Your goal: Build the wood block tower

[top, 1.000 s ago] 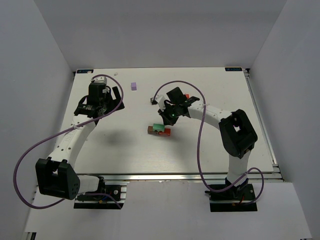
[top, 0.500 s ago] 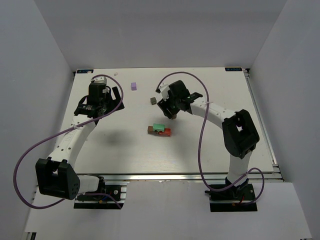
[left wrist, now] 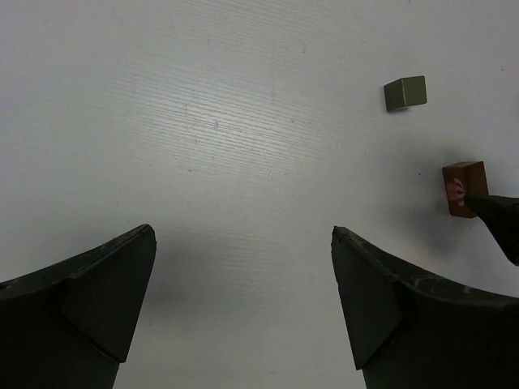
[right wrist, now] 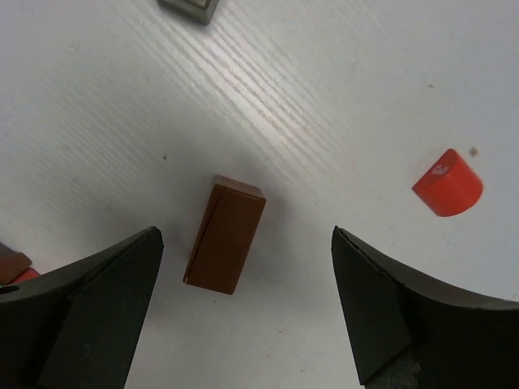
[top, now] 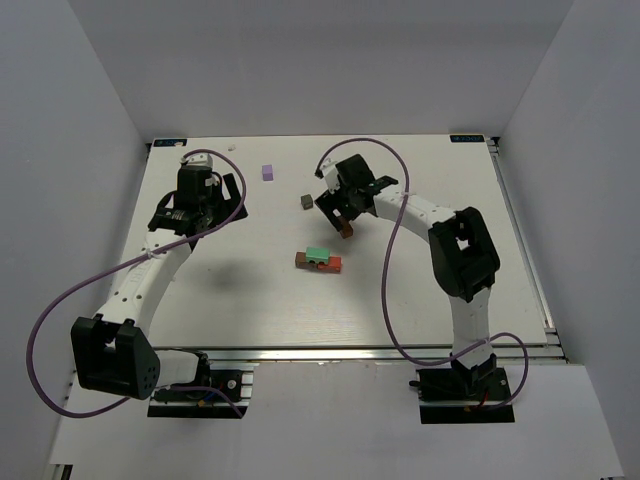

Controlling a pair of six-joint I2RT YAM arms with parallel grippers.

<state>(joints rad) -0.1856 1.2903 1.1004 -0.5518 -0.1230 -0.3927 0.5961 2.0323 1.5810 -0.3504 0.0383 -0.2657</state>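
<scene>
The tower (top: 319, 261) stands mid-table: a brown bar and a red bar side by side with a green block on top. A loose brown bar (right wrist: 225, 235) lies flat on the table between the fingers of my right gripper (right wrist: 246, 235), which is open above it and touches nothing. In the top view that brown bar (top: 347, 230) sits just under the right gripper (top: 343, 217). A dark grey cube (top: 306, 202) and a lilac cube (top: 267, 172) lie farther back. My left gripper (left wrist: 243, 235) is open over bare table at the back left (top: 222, 200).
A red half-round piece (right wrist: 448, 183) lies right of the brown bar. The left wrist view shows the grey cube (left wrist: 405, 93) and the brown bar (left wrist: 465, 189) with a right fingertip beside it. The table's back edge (top: 320, 137) meets the wall.
My right gripper has drawn back from the tower toward the rear, opened wide, and now hangs over the loose brown bar. The left arm has not moved.
</scene>
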